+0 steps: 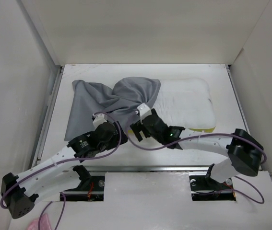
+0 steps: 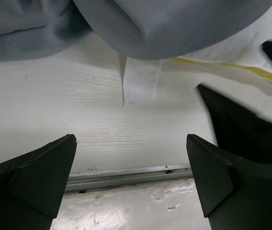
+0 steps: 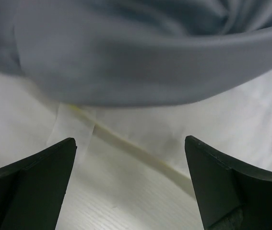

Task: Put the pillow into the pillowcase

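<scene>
The white pillow [image 1: 186, 103] lies at the back right of the table, its yellow trim along the near edge. The grey pillowcase [image 1: 109, 103] lies wrinkled to its left and is draped over the pillow's left end. My left gripper [image 1: 106, 125] is open and empty just in front of the pillowcase's near edge. My right gripper [image 1: 143, 117] is open and empty where the cloth meets the pillow. In the left wrist view the gripper [image 2: 131, 143] faces the pillowcase [image 2: 174, 24], the pillow's trim [image 2: 231, 66] and a white tag [image 2: 140, 81]. In the right wrist view the gripper [image 3: 130, 143] faces the pillowcase [image 3: 136, 57] over the pillow [image 3: 212, 124].
White walls close in the table [image 1: 126, 153] on the left, back and right. A metal rail [image 1: 140, 168] runs along the near edge and also shows in the left wrist view [image 2: 126, 175]. The two wrists are close together; the right arm [image 2: 241, 124] shows dark beside my left fingers.
</scene>
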